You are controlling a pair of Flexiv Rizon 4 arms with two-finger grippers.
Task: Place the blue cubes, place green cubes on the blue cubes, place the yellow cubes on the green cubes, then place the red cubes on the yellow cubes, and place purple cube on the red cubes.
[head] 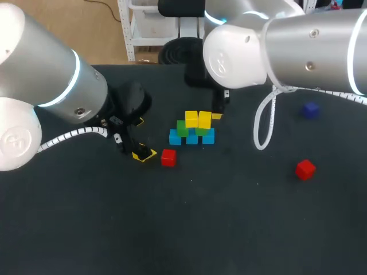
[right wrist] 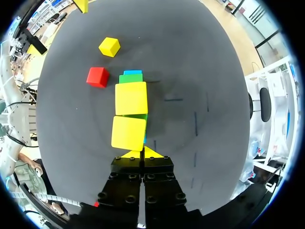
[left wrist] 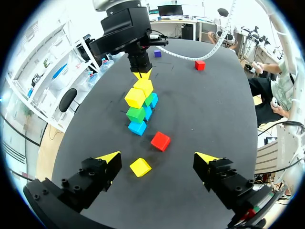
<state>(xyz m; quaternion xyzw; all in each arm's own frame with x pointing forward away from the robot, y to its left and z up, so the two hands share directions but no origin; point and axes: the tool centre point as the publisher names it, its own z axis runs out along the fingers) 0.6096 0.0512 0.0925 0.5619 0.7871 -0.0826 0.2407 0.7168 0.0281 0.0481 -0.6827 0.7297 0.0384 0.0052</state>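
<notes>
At the left jaws: spread wide, pinching nothing, well above the worktop, with a loose yellow cube lying flat between the two tips and touching neither. At the right jaws: pressed together, empty, parked on the far side of the stack from the left jaws, tips just beside the nearer of the two placed yellow cubes; contact not clear. Looks like the yellow stage in hand, probably at its last cube: two up on the greens, one down on the worktop. Next calls for lowering the left jaws around the loose yellow cube, closing square on two opposite faces, lifting clear of the near red cube just ahead, then setting down gently on the stack without nudging what sits there; likely wants the right jaws backed off first. In the stack, near mid-worktop: blue cubes in a row at the base, green cubes on those, yellows on top. Further out: far red cube and purple cube, well apart from the stack toward the right side, neither touched by anything.
</notes>
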